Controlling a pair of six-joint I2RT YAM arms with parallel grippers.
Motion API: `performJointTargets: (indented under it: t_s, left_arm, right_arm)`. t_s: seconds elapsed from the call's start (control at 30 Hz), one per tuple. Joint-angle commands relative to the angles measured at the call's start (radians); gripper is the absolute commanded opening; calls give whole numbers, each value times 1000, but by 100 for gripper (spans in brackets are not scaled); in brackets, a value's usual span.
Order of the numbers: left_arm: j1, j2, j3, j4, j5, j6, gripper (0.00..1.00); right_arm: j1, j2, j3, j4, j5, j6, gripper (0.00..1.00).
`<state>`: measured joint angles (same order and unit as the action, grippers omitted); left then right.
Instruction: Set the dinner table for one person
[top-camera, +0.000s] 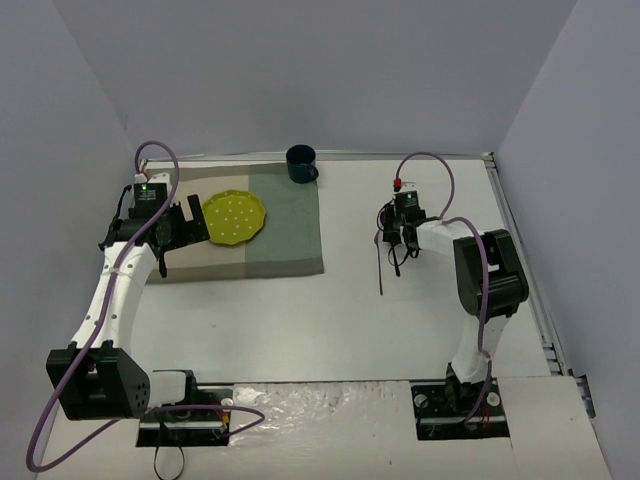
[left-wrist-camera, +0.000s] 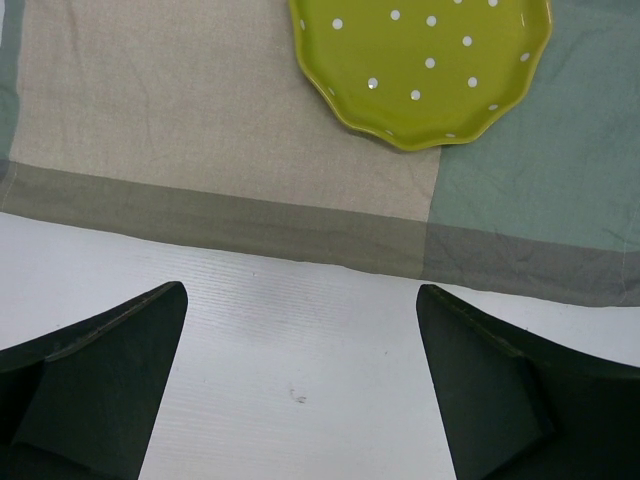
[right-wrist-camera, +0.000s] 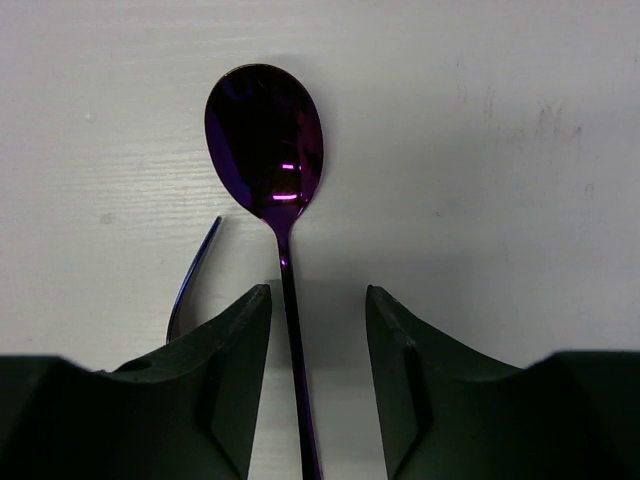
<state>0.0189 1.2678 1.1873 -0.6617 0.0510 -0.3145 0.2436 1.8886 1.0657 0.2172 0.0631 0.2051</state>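
The white dinner table (top-camera: 300, 330) holds a beige and green placemat (top-camera: 290, 235) with a yellow-green dotted plate (top-camera: 234, 217) on it. My left gripper (top-camera: 185, 226) is open and empty just left of the plate. In the left wrist view it (left-wrist-camera: 302, 292) hovers over bare table, with the placemat edge (left-wrist-camera: 230, 215) and plate (left-wrist-camera: 425, 70) ahead. A purple spoon (top-camera: 380, 275) lies on the table at the right. My right gripper (right-wrist-camera: 318, 290) is partly open and straddles the spoon's handle (right-wrist-camera: 290, 300), with the bowl (right-wrist-camera: 265, 135) just beyond the fingertips.
A dark blue mug (top-camera: 302, 163) stands at the placemat's far right corner. A second thin purple utensil (right-wrist-camera: 195, 270) lies left of the spoon, mostly hidden under my right gripper's left finger. The table's metal rim (top-camera: 520, 250) runs along the right side.
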Motion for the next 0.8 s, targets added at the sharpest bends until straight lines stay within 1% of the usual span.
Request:
performJointTargets:
  t_s: [0.0,0.13,0.2,0.33,0.37,0.47,0.6,0.77]
  left_arm:
    - [2,-25,19,14,-18,16,97]
    - [3,-25,19,13,-20,17,97]
    - [3,-23,18,14,-20,17,97]
    - [3,-18,20,14,-18,16,97]
    - [3,-16,20,14,-17,17,97]
    - [3,-16,18,16,-14,15,97]
    - [3,-15,18,19,-10,14,97]
    - [2,-20,17,14,-17,16,97]
  right_arm:
    - [2,16,56,-4,9,-7,37]
    - [2,29,63,-41,-8,-5,30]
    - [1,40,65,-58,-12,-6,25]
    - [-4,45,65,-84,-7,-7,5]
    - [-4,40,63,-87,1,-8,1]
    - [-3,6,69,-95,48,-7,0]
    - [23,-64,126,-125,106,-18,0]
    - [121,-136,274,-182,124,0,0]
